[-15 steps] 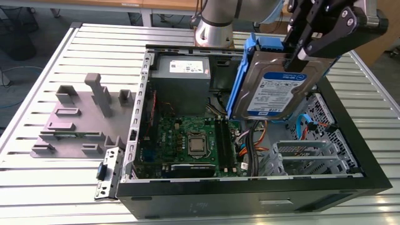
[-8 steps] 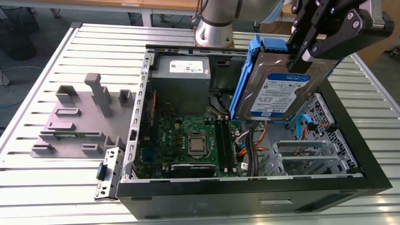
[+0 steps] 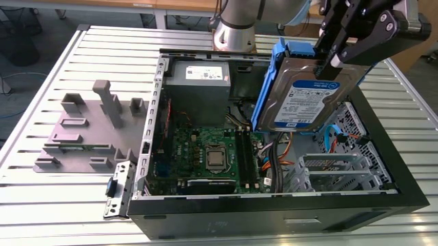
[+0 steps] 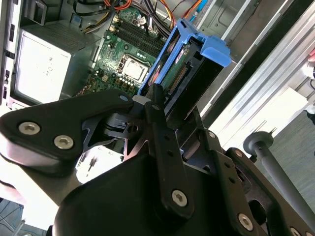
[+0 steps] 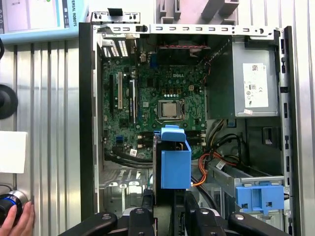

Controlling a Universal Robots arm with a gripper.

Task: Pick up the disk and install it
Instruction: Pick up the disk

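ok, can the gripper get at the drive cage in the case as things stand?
Probably yes. The case is open on top, and the gripper, shut on the disk, hangs above it with nothing between disk and drive cage. Loose cables run close beside the cage.

**Bright, even light from above; the case interior sits in shade**

Flat, bright light falls from overhead. In the exterior view the table (image 3: pixel 61 215) slats gleam pale, and the grey fixture (image 3: pixel 89 128) throws only short, soft shadows. The disk (image 3: pixel 304 102) label carries a mild sheen, and below it the case (image 3: pixel 274 220) interior goes darker. The gripper (image 3: pixel 327 66) reads near-black, with little detail. In the second wrist view the table blows out white and the power supply (image 4: pixel 44 69) label washes pale. In the first wrist view the slats run straight to the edges.
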